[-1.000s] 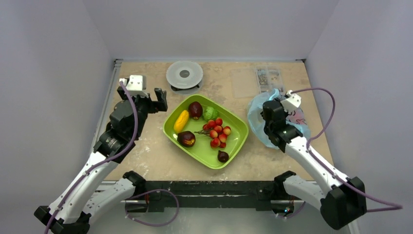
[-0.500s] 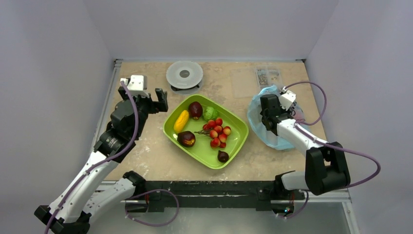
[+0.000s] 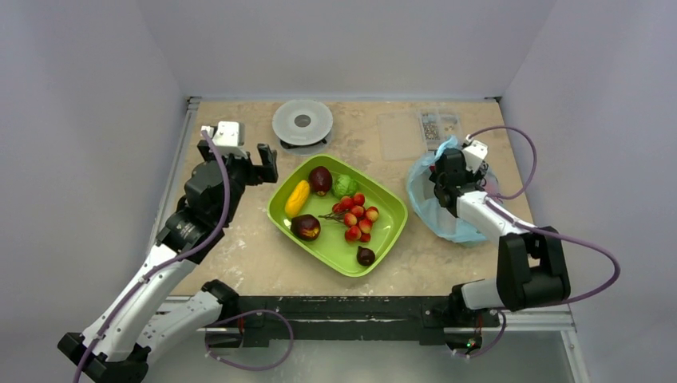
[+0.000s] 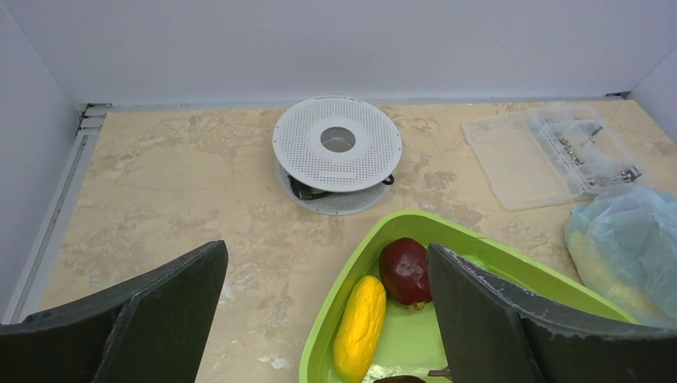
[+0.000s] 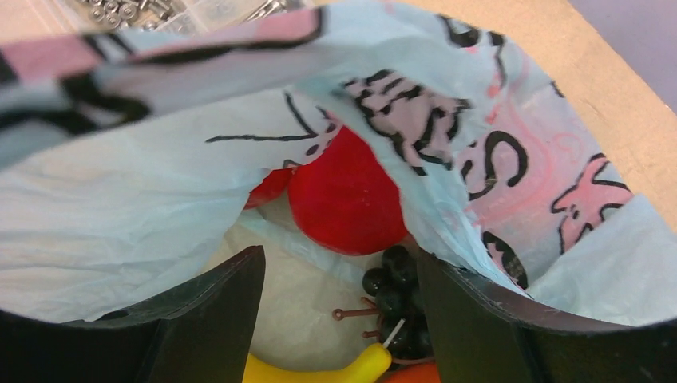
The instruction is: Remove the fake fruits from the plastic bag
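Light-blue and crinkled, the plastic bag (image 3: 431,214) is lying on the table's right side. Its mouth is gaping toward my right gripper (image 5: 337,257), whose fingers are standing apart at the opening with nothing between them. Inside the bag, a glossy red ball (image 5: 347,199) is sitting against the printed wall, and a second red ball (image 5: 267,187) is peeking out from under a fold beside it. A dark grape bunch (image 5: 395,299) is resting just below, while a yellow banana (image 5: 319,371) and a sliver of orange (image 5: 411,375) are showing at the wrist view's lower edge. Just left of the bag, the green tray (image 3: 326,239) is holding a yellow oval fruit (image 3: 297,198), a dark red fruit (image 3: 320,180), a lumpy green ball (image 3: 344,186), a cluster of red berries (image 3: 358,215), a purple-brown fruit (image 3: 306,227) and a small dark fruit (image 3: 366,255) near its front corner. My left gripper (image 4: 327,255) is hovering wide open and empty beside the tray's left rim. At the back, a clear box (image 3: 440,126) is holding small metal hardware, near a white perforated disc (image 3: 302,122).
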